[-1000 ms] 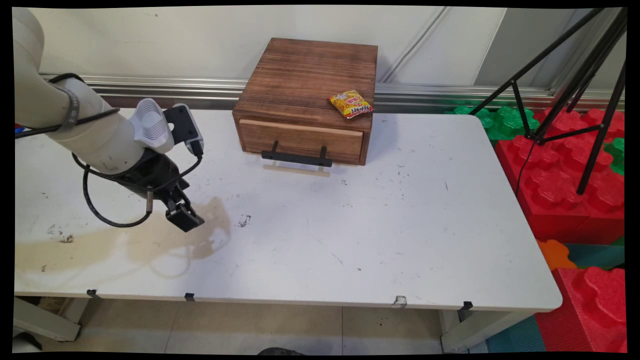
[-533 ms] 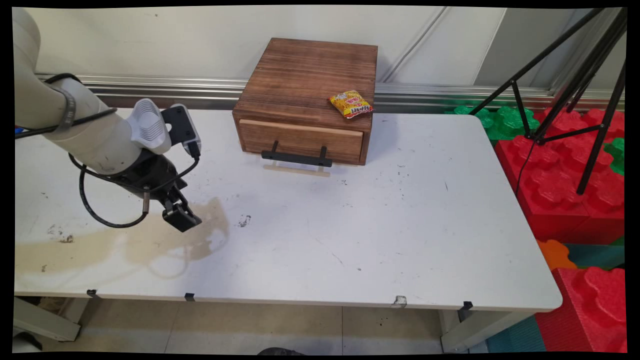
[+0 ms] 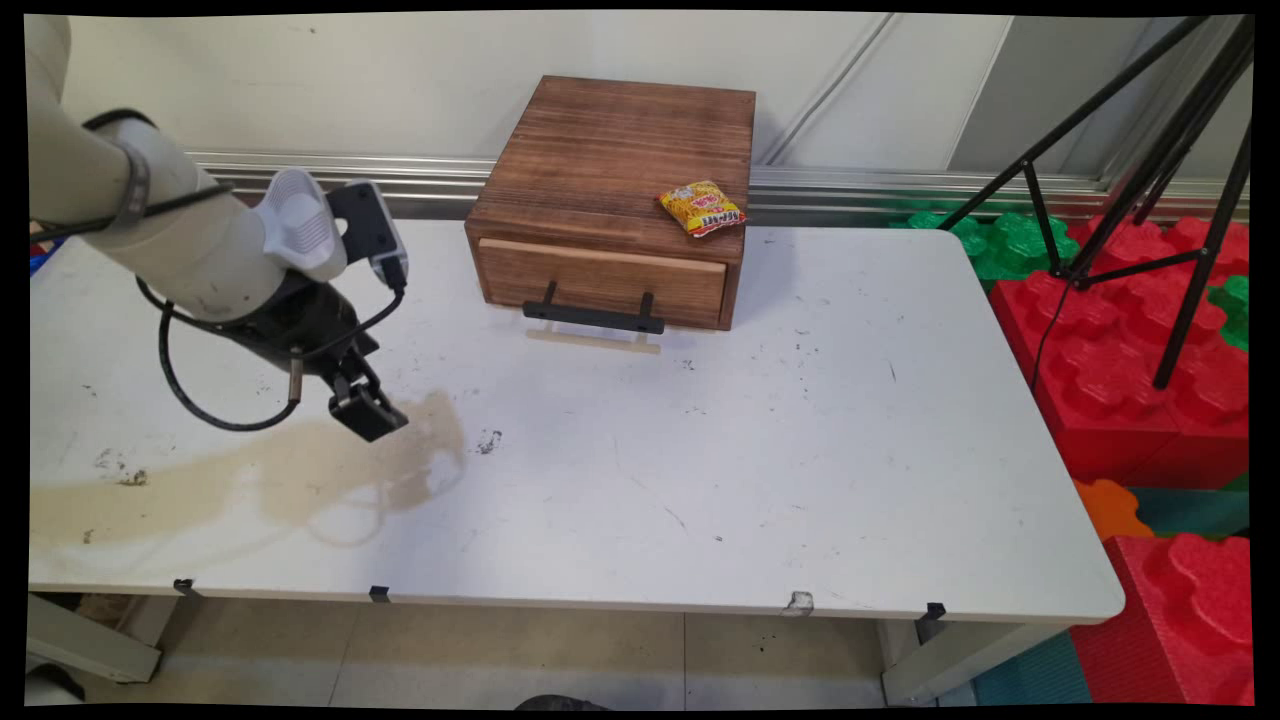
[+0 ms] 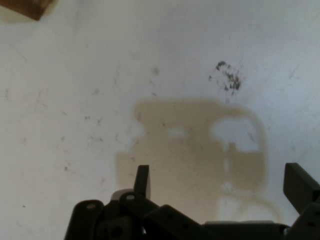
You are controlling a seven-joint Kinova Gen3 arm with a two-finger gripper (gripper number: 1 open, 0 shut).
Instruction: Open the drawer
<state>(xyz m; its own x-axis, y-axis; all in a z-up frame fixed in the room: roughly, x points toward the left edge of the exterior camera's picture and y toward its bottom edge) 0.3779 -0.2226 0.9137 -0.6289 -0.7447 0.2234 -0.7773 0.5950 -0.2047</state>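
Observation:
My black gripper hangs over the left part of the white table, a little above its surface, and holds nothing. In the hand view the gripper is open, its two fingers wide apart over bare tabletop and their own shadow. To the right and farther back stands a brown wooden drawer box, its drawer shut, with a black handle. A yellow snack packet lies on the box's top near its front right corner. A corner of the box shows at the hand view's top left.
Red, green and orange foam blocks are stacked off the table's right side. A black tripod stands over them. A dark smudge marks the table just right of the gripper.
The arm has lifted a little, so the gripper sits slightly higher and farther back than a second ago. The box and the packet have not moved.

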